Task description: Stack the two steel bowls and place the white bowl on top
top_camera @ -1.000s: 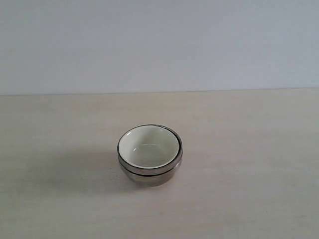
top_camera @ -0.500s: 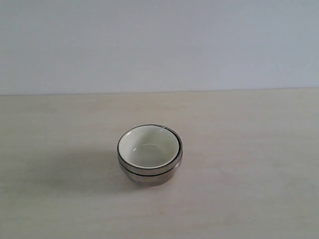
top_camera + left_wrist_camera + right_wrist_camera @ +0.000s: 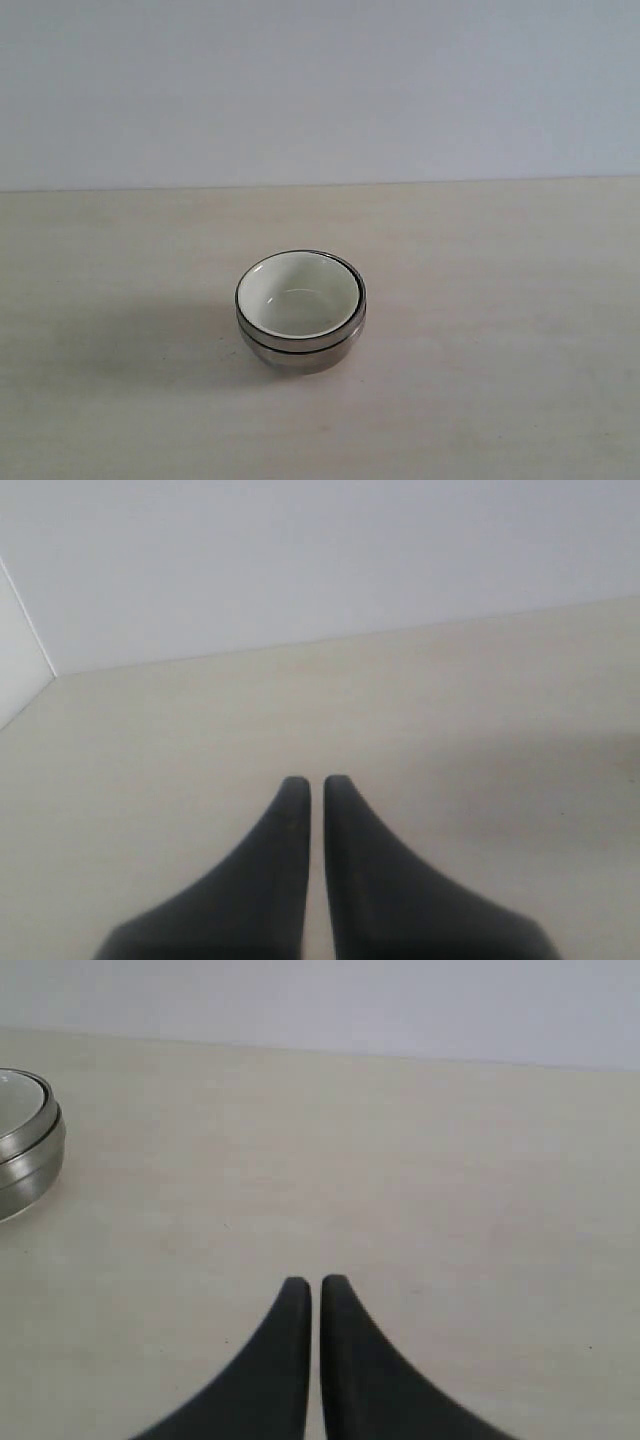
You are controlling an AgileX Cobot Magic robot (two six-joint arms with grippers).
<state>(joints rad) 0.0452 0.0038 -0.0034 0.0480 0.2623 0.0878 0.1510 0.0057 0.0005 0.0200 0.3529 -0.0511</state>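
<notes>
The white bowl (image 3: 300, 295) sat in the steel bowls (image 3: 300, 357) mid-frame on the worktop (image 3: 500, 300), well apart from the right hand (image 3: 308, 1282). It and the left hand (image 3: 312, 780) were closed and empty.

This looks like a robot test room, a kind of lab. A pale wood worktop (image 3: 500, 400) runs back to a plain white wall (image 3: 320, 90) along its far edge. A black left pincer (image 3: 312, 780) and right pincer (image 3: 308, 1282) hang over the worktop.
</notes>
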